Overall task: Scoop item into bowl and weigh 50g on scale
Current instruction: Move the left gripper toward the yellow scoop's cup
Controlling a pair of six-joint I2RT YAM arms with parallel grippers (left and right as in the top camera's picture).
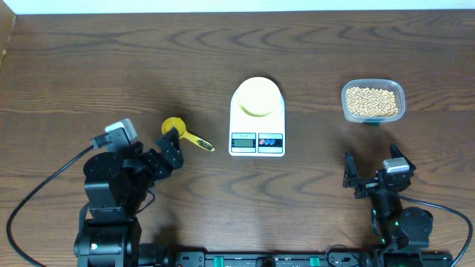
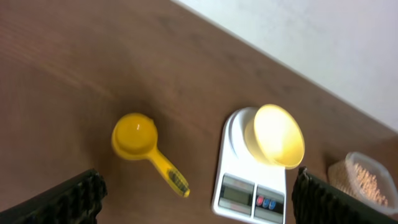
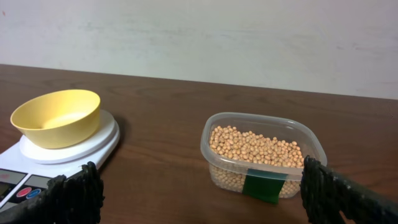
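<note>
The small pale-yellow plastic bowl [image 1: 257, 97] sits on the white flat kitchen scale [image 1: 276, 123] at frame centre; left gripper [image 1: 173, 148] and right gripper [image 1: 371, 165] stand wide open, empty.

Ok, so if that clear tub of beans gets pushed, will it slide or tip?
The clear tub looks low and wide, so it probably slides rather than tips. Its thin walls may flex if squeezed. The beans are round and loose, likely shifting inside.
</note>
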